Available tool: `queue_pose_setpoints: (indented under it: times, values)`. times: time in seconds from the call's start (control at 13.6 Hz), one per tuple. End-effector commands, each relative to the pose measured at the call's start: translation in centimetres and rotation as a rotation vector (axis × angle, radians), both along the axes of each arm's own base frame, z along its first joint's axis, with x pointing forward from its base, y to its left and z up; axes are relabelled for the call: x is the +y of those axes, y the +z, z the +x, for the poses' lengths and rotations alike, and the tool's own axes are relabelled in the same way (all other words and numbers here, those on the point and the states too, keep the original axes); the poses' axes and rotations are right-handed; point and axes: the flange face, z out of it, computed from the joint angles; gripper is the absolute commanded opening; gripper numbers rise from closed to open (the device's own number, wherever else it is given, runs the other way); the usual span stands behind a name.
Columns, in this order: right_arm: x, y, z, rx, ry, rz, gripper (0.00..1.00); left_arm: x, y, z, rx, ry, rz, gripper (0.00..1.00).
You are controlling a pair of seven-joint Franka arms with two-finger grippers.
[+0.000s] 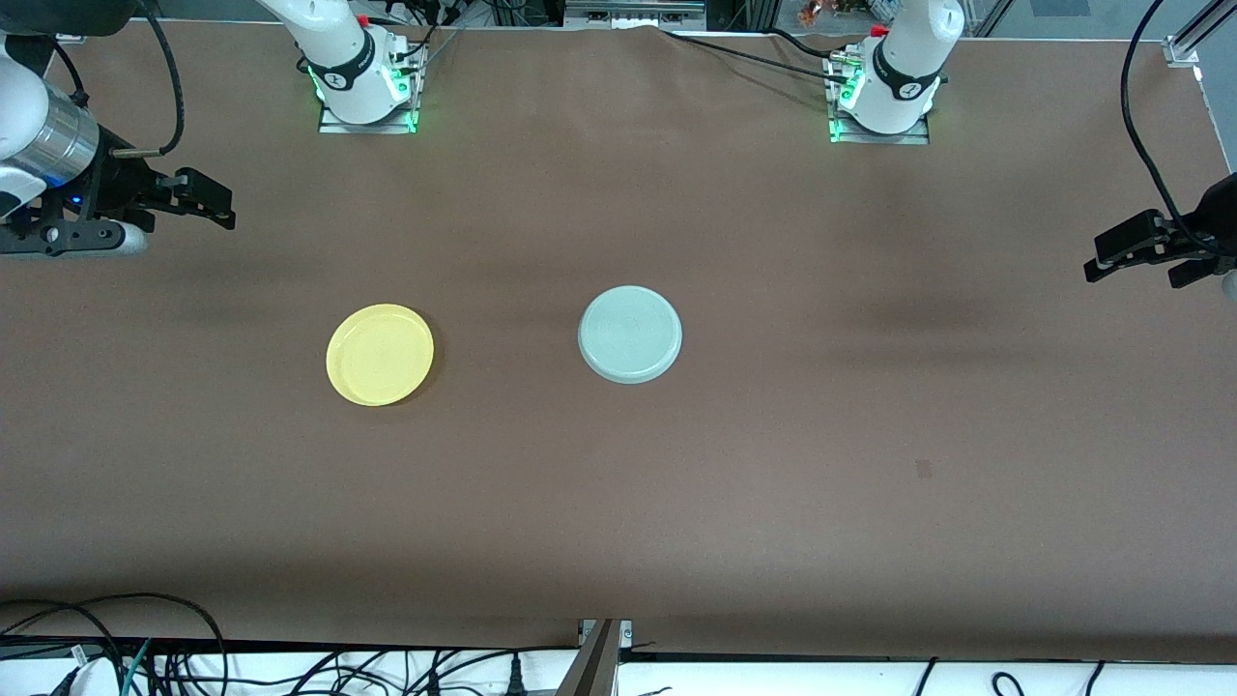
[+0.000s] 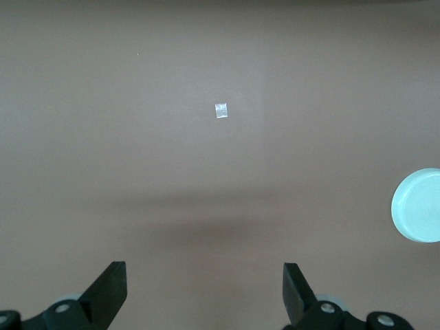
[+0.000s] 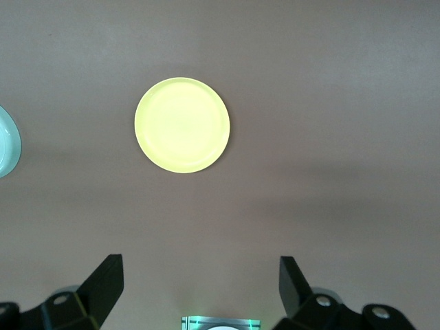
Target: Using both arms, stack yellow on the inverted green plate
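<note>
Yellow plate (image 1: pixel 380 355) lies rim-up on the table (image 1: pixel 773 464), toward the right arm's end, apart from the green plate (image 1: pixel 630 334) lying upside down mid-table. Right gripper (image 1: pixel 198 198) hangs nearer the yellow one, wide open, empty. Left gripper (image 1: pixel 1136 253) likewise open, empty, over its own end.

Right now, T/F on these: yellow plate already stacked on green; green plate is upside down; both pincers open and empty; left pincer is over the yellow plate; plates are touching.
1. Yellow plate already stacked on the green plate: false. Both lie on the table, side by side.
2. Green plate is upside down: true, flat underside up.
3. Both pincers open and empty: true for the left pincer and the right pincer.
4. Left pincer is over the yellow plate: false. It hangs over bare table at its arm's end.
5. Plates are touching: false, bare table shows between them.
</note>
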Motion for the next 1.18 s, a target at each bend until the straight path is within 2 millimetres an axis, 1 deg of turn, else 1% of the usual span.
queue_pose_setpoints:
  times: [0.0, 0.37, 0.52, 0.59, 0.66, 1.11]
  values:
    - [0.0, 0.5, -0.3, 0.002, 0.002, 0.009, 1.00, 0.1, 0.6, 0.3, -0.006, 0.004, -0.011, 1.00]
    - [0.0, 0.5, -0.3, 0.002, 0.002, 0.009, 1.00, 0.1, 0.6, 0.3, -0.006, 0.003, -0.008, 1.00]
    - [0.0, 0.5, -0.3, 0.002, 0.002, 0.009, 1.00, 0.1, 0.8, 0.3, -0.011, 0.004, -0.009, 1.00]
    - [0.0, 0.5, -0.3, 0.002, 0.002, 0.009, 1.00, 0.0, 1.4, 0.3, -0.024, 0.002, -0.008, 1.00]
    - [0.0, 0.5, -0.3, 0.002, 0.002, 0.009, 1.00, 0.1, 1.6, 0.4, -0.027, 0.004, -0.007, 1.00]
    - [0.0, 0.5, -0.3, 0.002, 0.002, 0.009, 1.00, -0.2, 1.0, 0.8, -0.018, -0.001, -0.007, 1.00]
